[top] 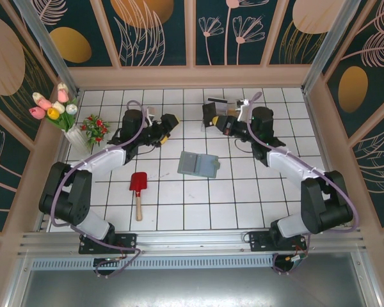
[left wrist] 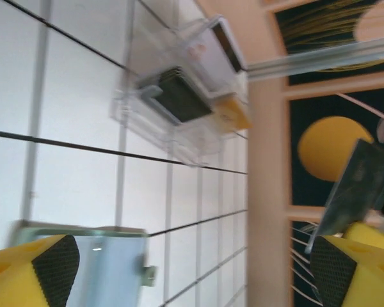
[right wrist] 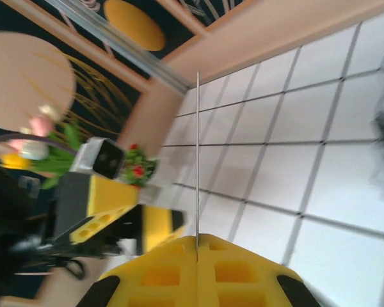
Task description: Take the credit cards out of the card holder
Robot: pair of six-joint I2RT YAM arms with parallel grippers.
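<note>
Counting right now and I'm getting two arms, the left arm (top: 83, 173) and the right arm (top: 304, 176), one card holder (top: 198, 164), one card (left wrist: 360, 187) for sure, one red toy shovel (top: 138, 187), one tulip bunch (top: 53, 107), and one red-flowered plant (top: 96, 128). The clear boxes (left wrist: 179, 121) are blurring together, so I'm not getting a number there.

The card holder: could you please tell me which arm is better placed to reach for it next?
Probably left: the left tool stands open and empty near the card holder, while the right tool is shut on a credit card and so is busy.
</note>
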